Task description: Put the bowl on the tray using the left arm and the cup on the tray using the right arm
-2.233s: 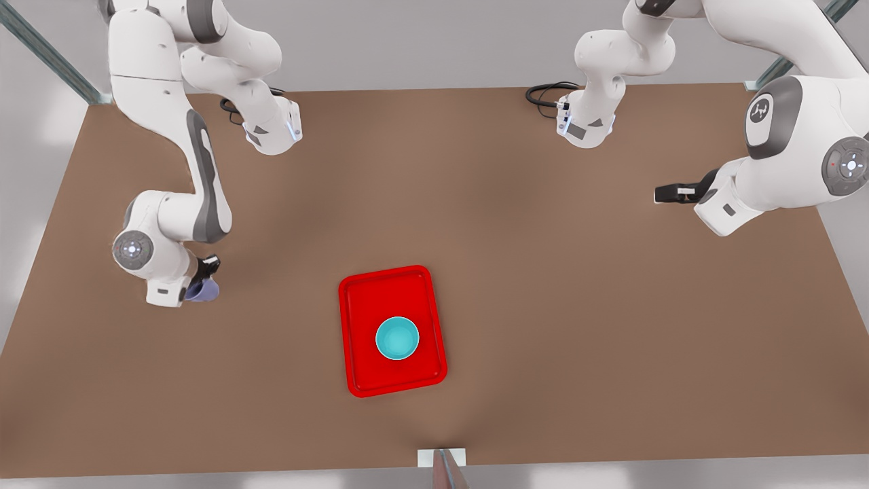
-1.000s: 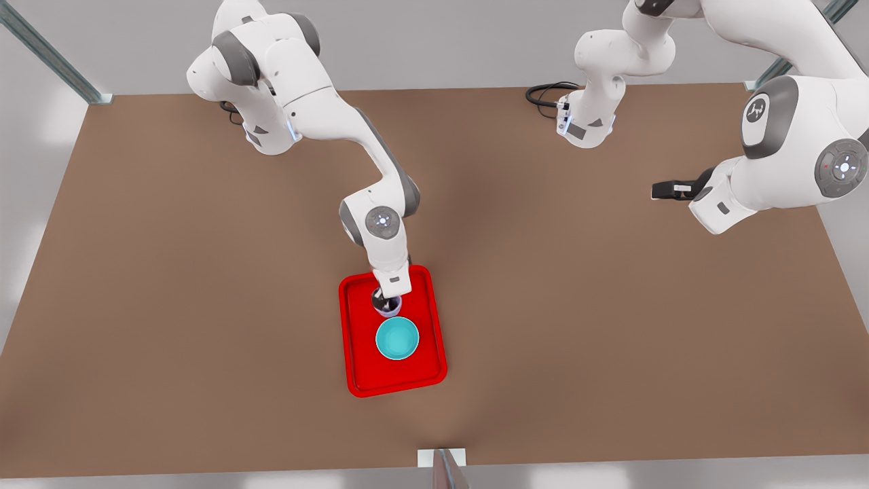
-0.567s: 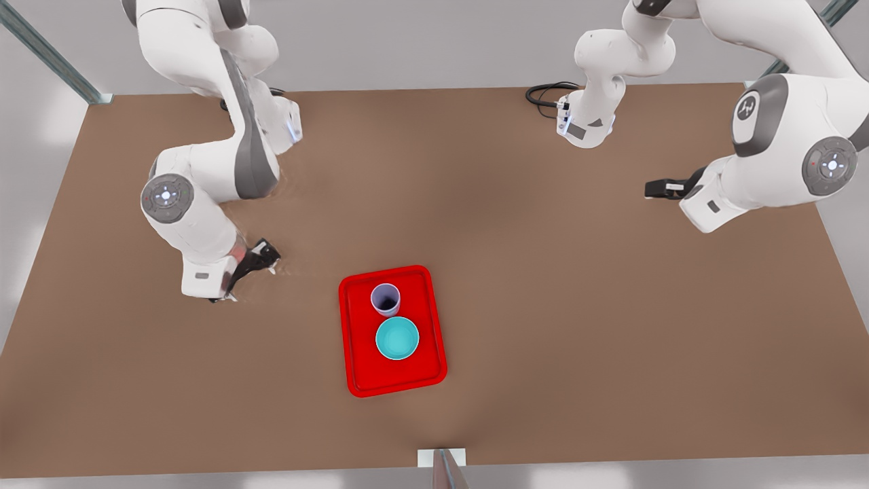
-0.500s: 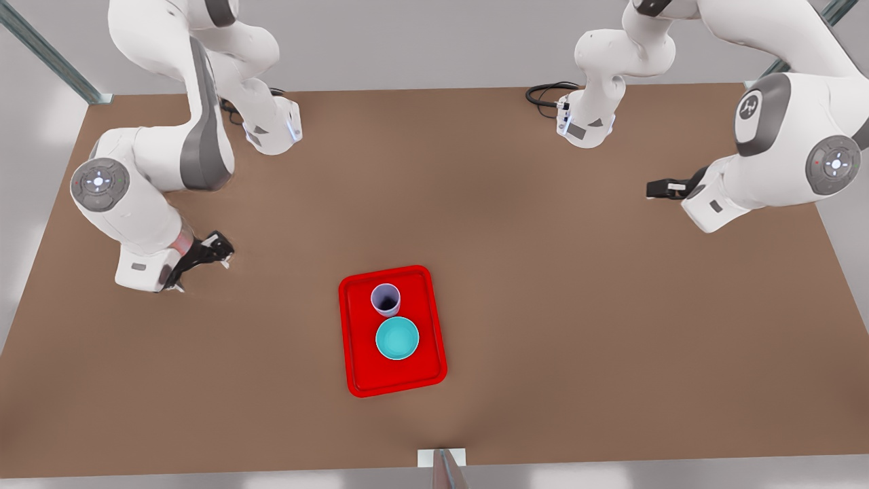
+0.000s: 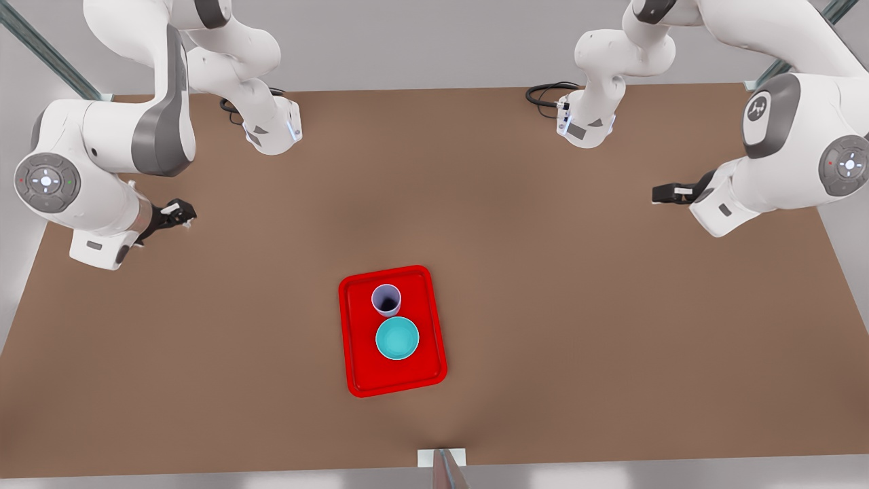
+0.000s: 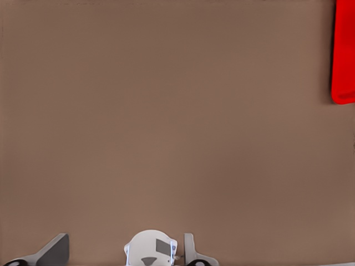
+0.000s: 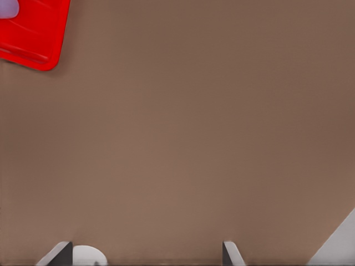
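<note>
The red tray (image 5: 360, 377) lies on the table near the front edge. On it stand the teal bowl (image 5: 397, 338) and, just behind it, the lavender cup (image 5: 385, 299), upright and close together. My right gripper (image 5: 173, 214) hangs open and empty at the front view's left, well away from the tray. In the right wrist view its gripper (image 7: 146, 244) is over bare table, with a corner of the tray (image 7: 39, 39) and a sliver of the cup (image 7: 6, 6). My left gripper (image 5: 669, 193) waits open at the front view's right. The left wrist view's gripper (image 6: 126, 237) is open too, with the tray (image 6: 344, 55) at the edge.
The brown table (image 5: 543, 305) spreads wide around the tray. Both arm bases (image 5: 271, 129) (image 5: 584, 125) stand at the far edge, with a black cable loop (image 5: 543, 95) by the one on the front view's right. A small bracket (image 5: 441, 458) sits at the front edge.
The right arm brought the cup to the tray, let it go behind the bowl, then drew back to the front view's left with its gripper open. The left arm barely moved.
</note>
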